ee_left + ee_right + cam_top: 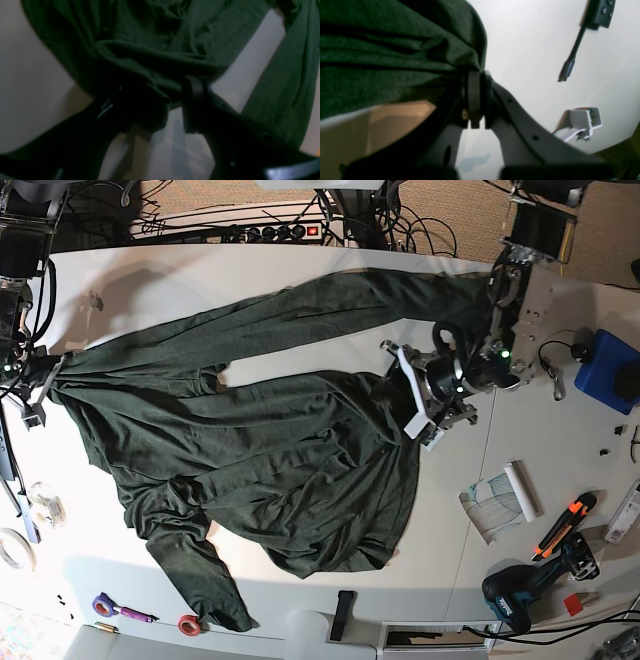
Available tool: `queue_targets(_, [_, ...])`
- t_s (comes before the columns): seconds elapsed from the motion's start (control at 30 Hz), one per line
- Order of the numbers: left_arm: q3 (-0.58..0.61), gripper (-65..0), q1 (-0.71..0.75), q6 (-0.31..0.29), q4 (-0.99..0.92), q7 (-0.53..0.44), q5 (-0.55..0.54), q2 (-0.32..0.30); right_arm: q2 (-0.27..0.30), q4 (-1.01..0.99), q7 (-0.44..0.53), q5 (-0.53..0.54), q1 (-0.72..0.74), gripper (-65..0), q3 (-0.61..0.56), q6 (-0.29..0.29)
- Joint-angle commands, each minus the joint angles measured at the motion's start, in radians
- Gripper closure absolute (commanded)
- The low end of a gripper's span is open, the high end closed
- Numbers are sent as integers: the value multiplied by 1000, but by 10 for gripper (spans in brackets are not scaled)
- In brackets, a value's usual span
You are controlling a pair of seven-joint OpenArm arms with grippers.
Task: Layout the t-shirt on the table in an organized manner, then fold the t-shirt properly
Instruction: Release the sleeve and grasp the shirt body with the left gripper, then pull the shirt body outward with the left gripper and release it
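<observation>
A dark green long-sleeved t-shirt (280,450) lies crumpled across the white table (440,510), one sleeve stretched toward the back right and another trailing to the front left. My left gripper (408,388) is at the garment's right edge. In the left wrist view the left gripper (172,100) is closing on a bunched fold of the t-shirt (150,37). My right gripper (47,370) holds the far left corner. In the right wrist view the right gripper (477,75) is pinched shut on the t-shirt's (382,50) hem, lifted off the table.
To the right of the shirt lie a paper roll (505,500), an orange-handled cutter (565,520), a drill (520,595) and a blue box (612,385). Tape rolls (15,545) sit at the left edge, a purple marker (120,610) and red tape (188,623) at the front left.
</observation>
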Motion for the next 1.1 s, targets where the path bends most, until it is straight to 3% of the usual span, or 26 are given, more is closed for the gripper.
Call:
queue_targets(0.0, [-4,-268,-17,-5,5,-22,-12,3,31,12,7,-3,18,0,9,-3])
queue_targets(0.2, [-4,0,-17,-9,-38,0,-12,0,31,12,6,-3,18,0,9,-3])
queue_targets(0.3, [-5,0,-20,-58,-27,24,-19,-45,31,12,7,-11,19,0,9,-3])
queue_targets(0.53, [-5,0,-16,-79,1,109,-187,-205,31,12,0,-50,18,0,9,-10])
queue_targets(0.63, [-9,0,-2,-90,1,115,-192,-241,31,12,-5,-63,18,0,9,-53])
queue_targets(0.73, [-31,0,17,-103,1,152,-188,-245,31,12,-34,-93,18,0,9,-79])
queue_targets(1.07, [-185,0,26,-97,1,175,-181,-245,32,12,-51,-130,16,0,9,-79])
